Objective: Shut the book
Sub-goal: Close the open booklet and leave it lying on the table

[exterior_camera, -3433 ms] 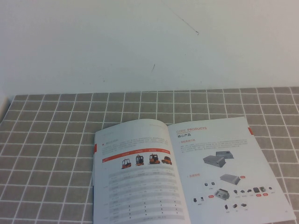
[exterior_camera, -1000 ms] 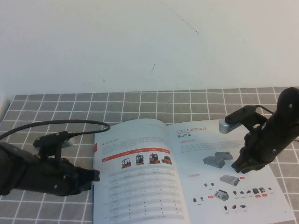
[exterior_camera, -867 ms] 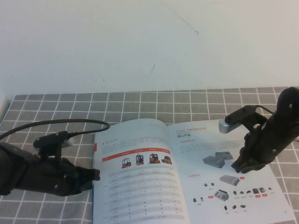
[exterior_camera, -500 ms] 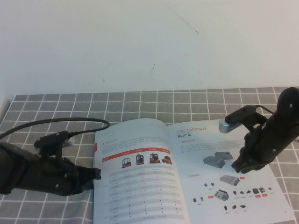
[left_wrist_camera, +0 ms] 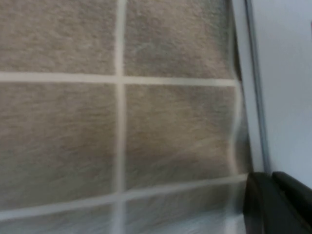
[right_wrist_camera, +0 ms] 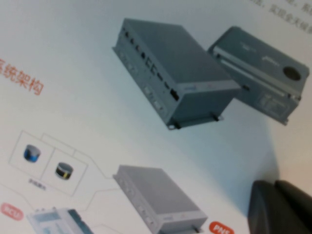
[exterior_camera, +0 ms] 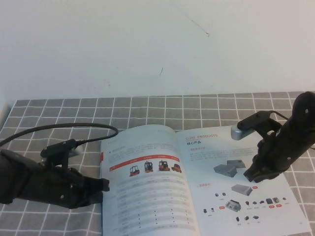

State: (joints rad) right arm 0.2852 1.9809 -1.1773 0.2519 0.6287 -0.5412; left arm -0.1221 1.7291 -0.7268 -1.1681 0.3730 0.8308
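Left gripper (exterior_camera: 103, 186) low at the left edge of the book (exterior_camera: 197, 187), tip touching or just short of the page margin; hard to say which from the blurred wrist view. Amount of opening not readable in either view. Right gripper (exterior_camera: 252, 175) over the book's right page, beside the printed grey boxes, close to the paper; opening likewise not readable.

Book open and face up, both pages showing, near corners cut off by the frame edge.

Under the book: grey cloth (exterior_camera: 147, 108) with a white grid. Behind the book: plain white wall (exterior_camera: 147, 44) with a few faint marks. Black cable (exterior_camera: 74, 129) looping left of the book, toward the left arm.

Against 0.5 s ago: left gripper nearer the book, left page edge shifted slightly rightward. Right gripper unchanged over the right page.
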